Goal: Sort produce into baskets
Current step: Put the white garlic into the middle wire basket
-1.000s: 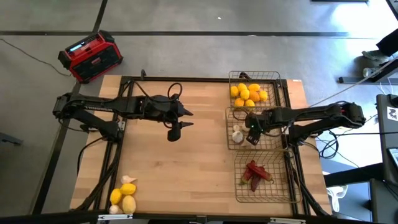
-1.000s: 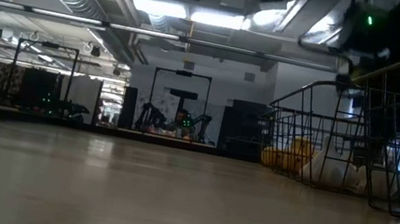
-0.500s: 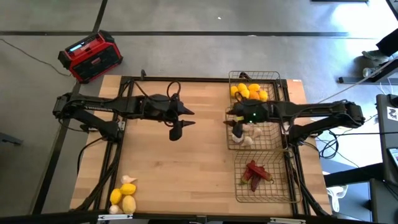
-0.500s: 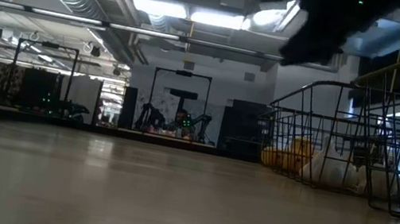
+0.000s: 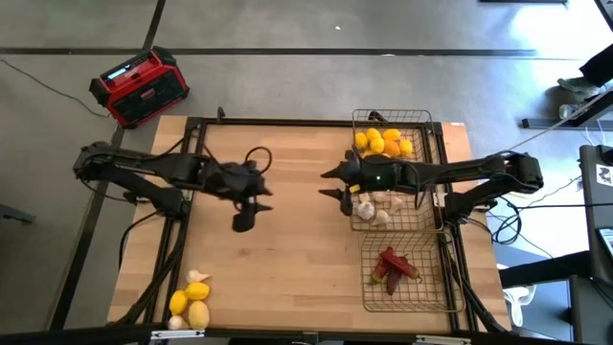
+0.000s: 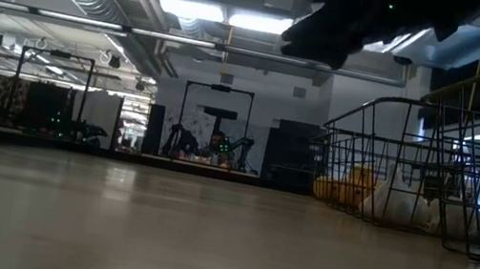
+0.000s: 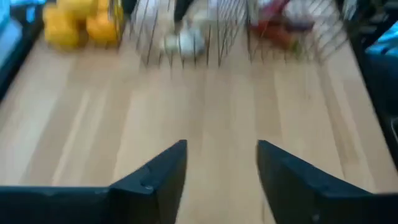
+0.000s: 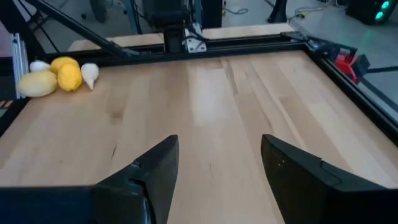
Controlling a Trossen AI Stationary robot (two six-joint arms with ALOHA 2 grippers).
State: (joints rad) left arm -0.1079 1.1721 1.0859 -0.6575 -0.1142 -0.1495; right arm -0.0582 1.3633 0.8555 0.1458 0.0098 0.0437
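Grippers are both empty with fingers apart: right gripper (image 5: 330,184) beside the middle basket (image 5: 421,218) holding garlic (image 5: 367,206), left gripper (image 5: 244,218) above the bare surface (image 5: 297,259).

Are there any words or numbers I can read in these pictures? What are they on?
None can be read.
The red-and-black radio has a small lit screen, too small to read.
A white panel at the high view's right edge bears a dark mark, too small to read.
The baskets, table and both grippers carry no writing.
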